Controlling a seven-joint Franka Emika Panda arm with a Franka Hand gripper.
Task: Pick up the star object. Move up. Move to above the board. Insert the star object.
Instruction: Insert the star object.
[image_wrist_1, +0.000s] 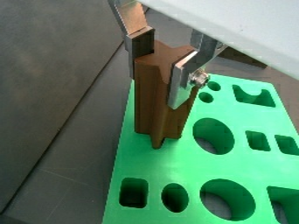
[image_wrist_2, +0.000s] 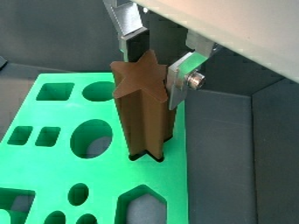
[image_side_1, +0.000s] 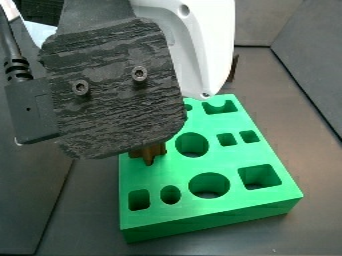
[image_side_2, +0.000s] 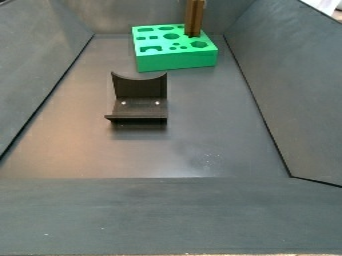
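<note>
Dark grey surface and sloping grey walls enclosed the workspace, with the thick bright green rectangular board full of shaped holes lying at the far end.

In a wrist view, the end effector was clamped on the tall brown fluted star object, a silver finger pressed flat against its side; the post stood upright with its foot entering a hole near the board's edge. In a wrist view from the opposite side, the star-shaped top face showed clearly, and the base sat inside a matching star cut-out in the board — partly sunk, most of its length above the slab.

In a side view, the wrist housing hid nearly everything; only the post's lower end showed at the board. In a side view from far off, the post rose from the board's corner, well apart from the dark L-shaped fixture.

Insertion appeared to be in hand. Next would likely be a straight push down, keeping the ridges aligned, then release.
</note>
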